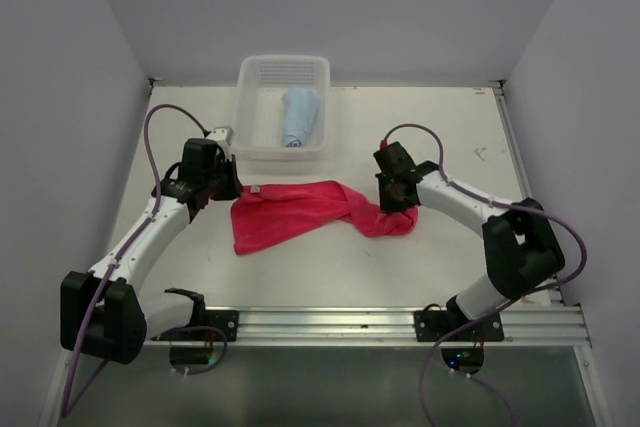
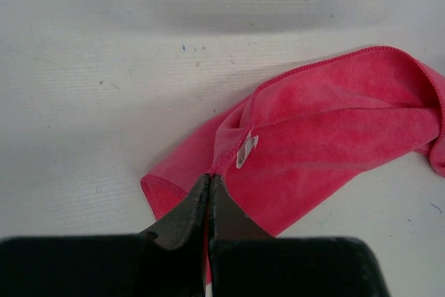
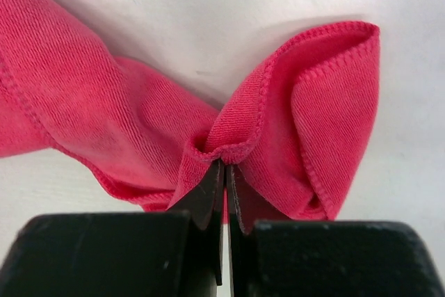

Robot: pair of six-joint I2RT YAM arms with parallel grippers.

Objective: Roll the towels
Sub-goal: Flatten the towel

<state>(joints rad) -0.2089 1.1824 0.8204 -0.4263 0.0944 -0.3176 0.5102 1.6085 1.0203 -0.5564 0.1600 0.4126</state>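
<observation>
Pink towel [image 1: 300, 209]: limp, light — you grip hems.
Left gripper [image 2: 208, 183]: pinching left hem.
Right gripper [image 3: 224, 169]: pinching right fold.

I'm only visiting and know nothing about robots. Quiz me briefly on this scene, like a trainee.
1. Where does the light blue cloth towel lie? A: in the white plastic mesh basket; B: beside it.
2. True or false: the bright pink-red cloth towel is already rolled up.
3. Fill in: the left gripper and right gripper are each shut on the ___ towel.
Key: 1 A; 2 false; 3 pink-red.
</observation>
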